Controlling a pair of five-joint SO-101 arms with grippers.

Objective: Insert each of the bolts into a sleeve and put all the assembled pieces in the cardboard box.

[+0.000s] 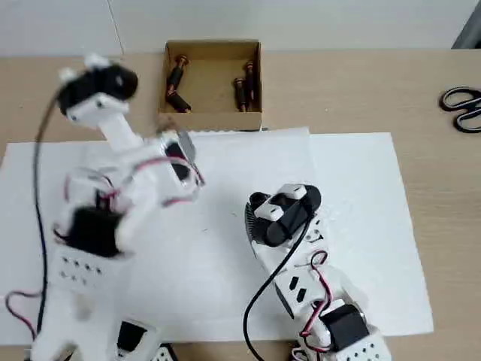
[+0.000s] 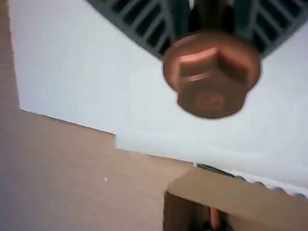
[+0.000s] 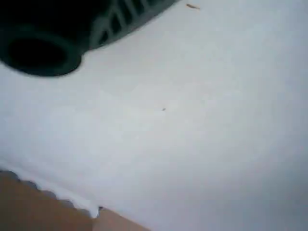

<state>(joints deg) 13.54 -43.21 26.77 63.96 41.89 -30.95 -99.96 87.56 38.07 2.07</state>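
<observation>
Left fingers [image 2: 130, 21]: closed on the bolt [image 2: 211, 72], its head showing.
Bolt position: held over the white paper [image 2: 72, 62], just short of the box [image 2: 231, 192] at the far edge of the worktop [image 2: 57, 183].
Risk: the box's near wall could be struck if the bolt is carried low, and the piece dropped outside.

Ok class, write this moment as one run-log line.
left gripper: holding bolt | right gripper: holding sleeve | cardboard box: assembled pieces inside

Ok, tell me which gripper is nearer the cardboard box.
Left. The left gripper, holding a bolt, is just short of the near wall of the cardboard box; the right gripper sits farther back, over the white paper.
</observation>
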